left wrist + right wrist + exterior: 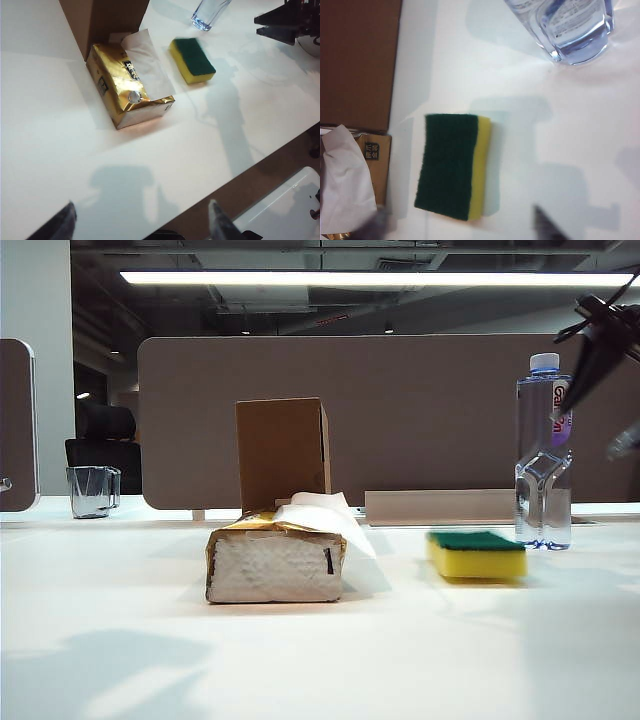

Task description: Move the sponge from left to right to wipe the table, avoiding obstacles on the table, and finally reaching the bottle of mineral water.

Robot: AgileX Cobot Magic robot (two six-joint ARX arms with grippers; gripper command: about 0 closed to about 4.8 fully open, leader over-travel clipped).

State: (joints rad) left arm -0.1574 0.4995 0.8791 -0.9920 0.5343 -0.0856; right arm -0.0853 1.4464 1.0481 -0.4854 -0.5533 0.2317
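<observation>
While the rectangular yellow foam sponge [476, 553] with its dark green scouring layer facing up lies flat on the large white matte table [320, 660], nothing is touching it. It sits just beside the tall clear plastic bottle of mineral water [543, 455], which stands upright with a pale cap and a white-purple label; a small gap separates them. That placement suggests the wiping run has reached its goal and the sponge has been let go there.

Left of the sponge, near the table's middle, lie the two obstacles: a gold-and-white soft tissue pack [276, 562] with a white tissue sticking out, and a taller plain brown cardboard box [282, 452] standing right behind it. The sponge rests on the bottle side of both, well clear of them. A clear glass cup [93, 490] stands far off at the left rear.

The right gripper [457, 226] hangs in the air to the right of the sponge, its jaws spread wide and empty. The left gripper [142, 225] hovers over the table's near left part, jaws likewise apart and holding nothing.

Counted: one sponge, one bottle, one tissue pack, one box, one cup, two grippers.
</observation>
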